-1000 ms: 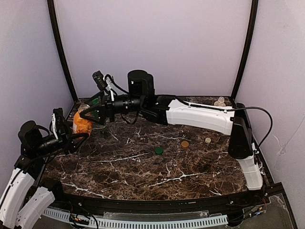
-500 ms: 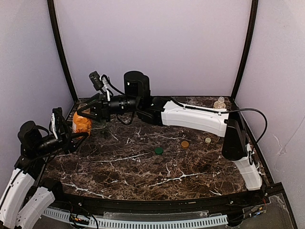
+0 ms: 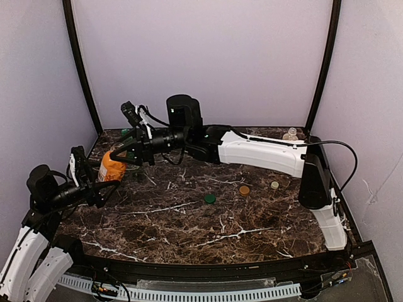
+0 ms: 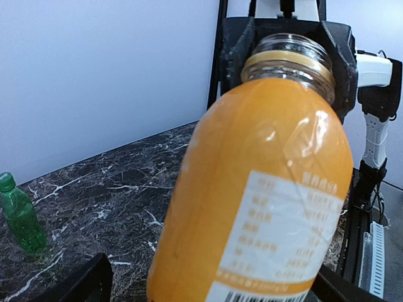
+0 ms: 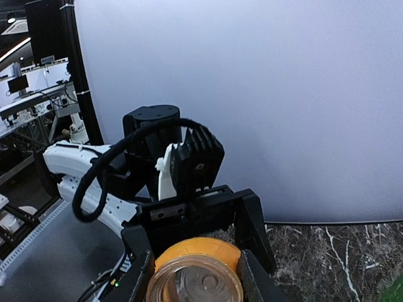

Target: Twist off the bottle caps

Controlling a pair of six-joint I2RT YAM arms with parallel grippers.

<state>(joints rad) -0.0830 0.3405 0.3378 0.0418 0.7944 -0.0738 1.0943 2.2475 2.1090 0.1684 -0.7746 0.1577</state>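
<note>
1. At left, left gripper (image 3: 102, 182) stands open around the tilted orange juice bottle (image 3: 111, 166), mouth uncapped; label print and barcode unreadable.
2. Right gripper (image 5: 196, 270) straddles its neck; whether it squeezes cannot be told.
3. Green bottle (image 4: 19, 217), far left, is capped: judged the remaining job.
4. Green cap (image 3: 210, 199), golden-brown cap (image 3: 244, 190), cream-white cap (image 3: 274, 185) lie loose, centre-right.

The orange juice bottle (image 4: 239, 157) carries a white label (image 4: 283, 233) with rows of small print, too blurred to read. A barcode (image 4: 258, 294) sits at the label's six o'clock edge, its digits not legible.
</note>
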